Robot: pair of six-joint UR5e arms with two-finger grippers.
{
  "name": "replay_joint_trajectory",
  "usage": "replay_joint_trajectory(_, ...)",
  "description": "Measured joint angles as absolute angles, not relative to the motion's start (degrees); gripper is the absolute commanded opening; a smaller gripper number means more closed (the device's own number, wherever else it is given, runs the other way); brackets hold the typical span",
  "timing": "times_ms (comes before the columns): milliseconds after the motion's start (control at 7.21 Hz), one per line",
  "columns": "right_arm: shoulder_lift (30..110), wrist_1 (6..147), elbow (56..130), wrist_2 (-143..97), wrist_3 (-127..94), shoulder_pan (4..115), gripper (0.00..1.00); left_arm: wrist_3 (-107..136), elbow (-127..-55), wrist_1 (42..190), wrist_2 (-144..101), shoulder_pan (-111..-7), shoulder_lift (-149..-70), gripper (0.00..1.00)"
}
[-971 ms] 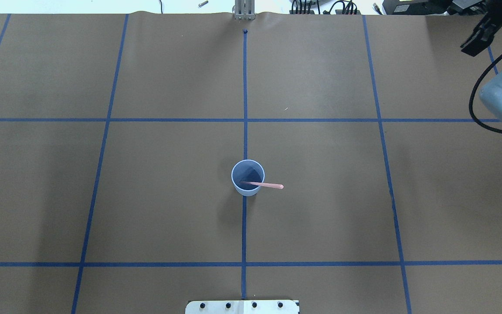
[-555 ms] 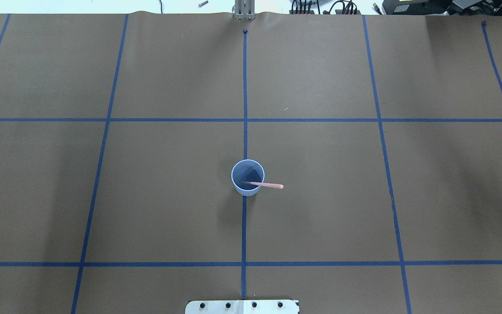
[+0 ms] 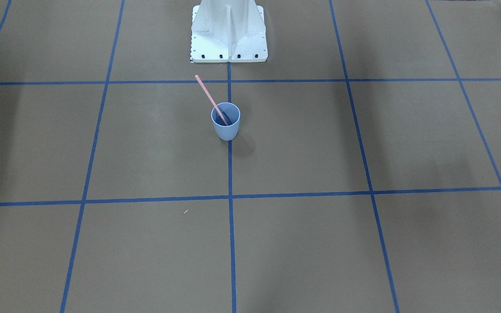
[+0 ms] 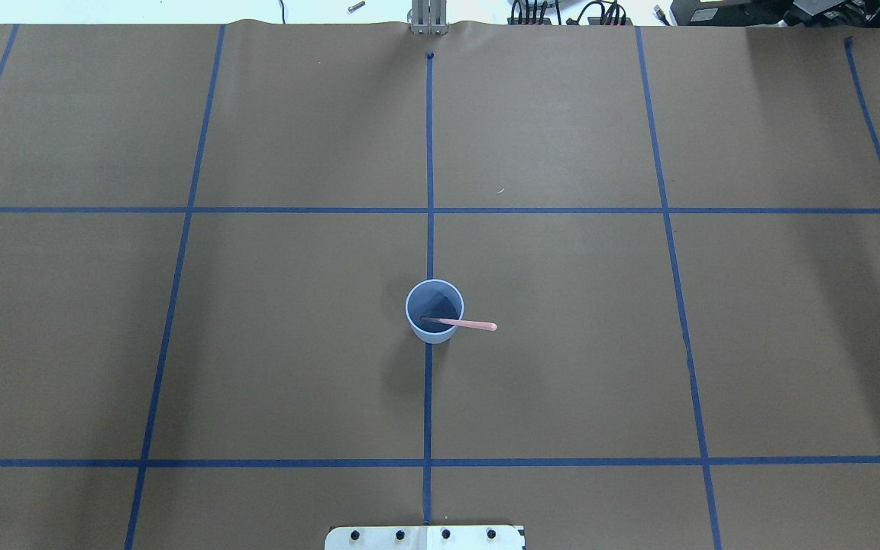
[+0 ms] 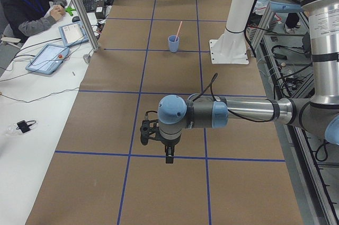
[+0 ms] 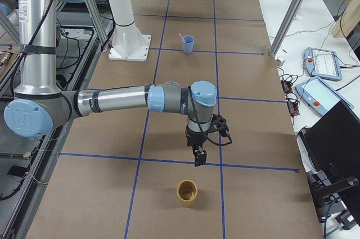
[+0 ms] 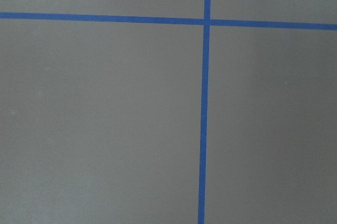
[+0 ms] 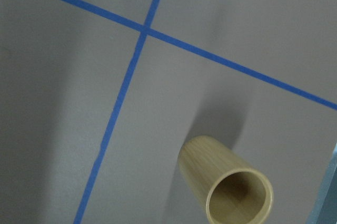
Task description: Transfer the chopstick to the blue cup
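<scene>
Left gripper (image 5: pixel 168 153) and right gripper (image 6: pixel 199 157) hang at opposite table ends, how far open I cannot tell. The chopstick (image 3: pixel 209 96) leans inside the blue cup (image 3: pixel 225 126). A jolt could topple the cup.

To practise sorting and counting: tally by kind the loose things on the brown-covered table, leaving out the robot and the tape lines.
Cups: 2 (blue cup, tan cup)
Chopsticks: 1 (pink chopstick, leaning in the blue cup)
Total: 3
</scene>
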State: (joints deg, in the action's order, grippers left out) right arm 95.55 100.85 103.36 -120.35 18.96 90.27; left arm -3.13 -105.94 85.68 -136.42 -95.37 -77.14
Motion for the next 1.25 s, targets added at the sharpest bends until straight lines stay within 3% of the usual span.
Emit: replay_joint_trajectory(1249,97.39,99.91,100.72,-130.59,10.01,92.64,1.00,-3.16,-106.09,86.17,-136.24,-95.36,-77.40,0.98)
